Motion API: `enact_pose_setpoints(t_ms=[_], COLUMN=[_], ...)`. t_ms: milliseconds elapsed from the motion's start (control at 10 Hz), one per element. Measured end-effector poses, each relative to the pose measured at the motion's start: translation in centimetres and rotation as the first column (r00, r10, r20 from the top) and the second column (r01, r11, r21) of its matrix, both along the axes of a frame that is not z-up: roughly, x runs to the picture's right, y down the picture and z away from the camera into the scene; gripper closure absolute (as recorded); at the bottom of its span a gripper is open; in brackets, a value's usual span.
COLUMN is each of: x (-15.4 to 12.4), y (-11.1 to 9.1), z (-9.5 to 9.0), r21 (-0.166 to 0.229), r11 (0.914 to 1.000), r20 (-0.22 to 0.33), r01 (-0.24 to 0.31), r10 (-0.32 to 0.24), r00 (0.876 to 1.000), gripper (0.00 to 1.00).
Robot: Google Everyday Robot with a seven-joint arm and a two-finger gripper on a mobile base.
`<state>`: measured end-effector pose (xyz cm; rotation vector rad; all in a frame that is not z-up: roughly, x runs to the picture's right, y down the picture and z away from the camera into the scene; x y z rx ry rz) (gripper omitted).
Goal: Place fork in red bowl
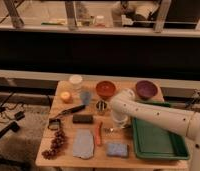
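The red bowl (105, 89) stands at the back middle of the wooden table (68, 159), orange-red with a bright inside. My white arm reaches in from the right, and my gripper (118, 121) points down at the table in front of the bowl, left of the green tray. A slim silvery fork (111, 130) lies on the table right under the gripper, next to the orange carrot-like stick (98, 134). The gripper hides part of the fork.
A maroon bowl (146, 89) stands at the back right and a green tray (155, 139) at the right. Also here are a small can (100, 106), a blue cup (85, 96), a white cup (76, 80), an orange (66, 96), a black-handled tool (68, 112), a dark block (83, 118), a blue cloth (83, 144), a blue sponge (116, 149) and grapes (55, 145).
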<state>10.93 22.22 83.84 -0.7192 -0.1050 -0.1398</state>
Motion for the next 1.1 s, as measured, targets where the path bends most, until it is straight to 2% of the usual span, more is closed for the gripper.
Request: enact_pose_setpoints(t_ms=[500,900,1100], x=[-0.5,-2.1,-3.5], y=[-1.2,-2.1,-3.1], z=[-1.1,-2.0,-3.2], r21=[0.021,0.013,0.017], r11=[0.9992,0.9983,0.998], r20=[0.044,0.1,0.141], r01=[-0.035,-0.056,-0.061], r10=[0.034,0.054,0.058], r00=[0.998,0.993,0.988], gripper=[0.86,0.86,0.86])
